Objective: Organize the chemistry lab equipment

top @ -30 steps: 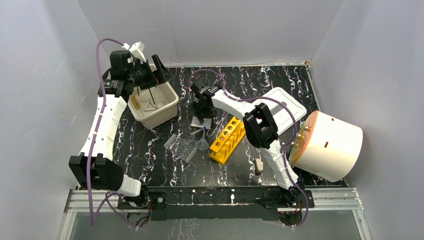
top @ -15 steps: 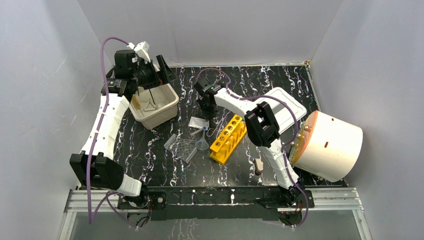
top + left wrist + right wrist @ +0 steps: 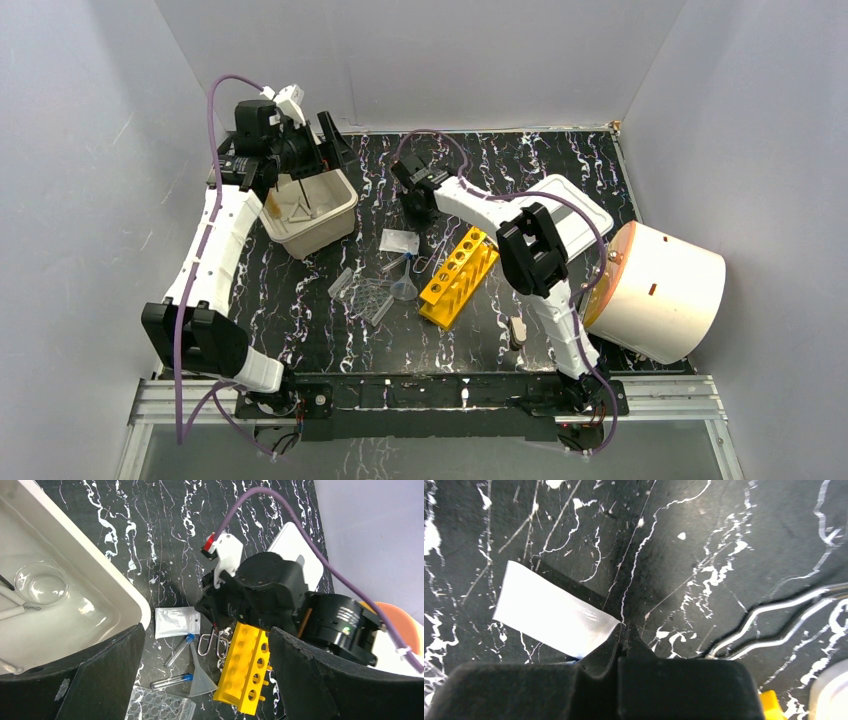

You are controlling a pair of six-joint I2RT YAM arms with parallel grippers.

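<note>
Label [image 3: 346, 614] on right arm [image 3: 470, 205] too small to read; one beige bin [image 3: 322, 235], far-left corner, one clear dish [image 3: 41, 582] inside; one yellow six-hole tube rack [image 3: 457, 277] mid-table; one clear ridged tray [image 3: 365, 295] nearer the near edge; one white pouch [image 3: 400, 241]; one funnel [image 3: 404, 288]; two blue-capped tubes [image 3: 178, 650]; left gripper [image 3: 206, 645] spread wide, empty, above bin; right gripper [image 3: 624, 630] pinched closed, tips at pouch corner, grip on it unclear.

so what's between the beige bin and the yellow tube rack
Left wrist view: a small white pouch, two blue-capped clear tubes, a clear funnel and thin metal wire loops.
</note>
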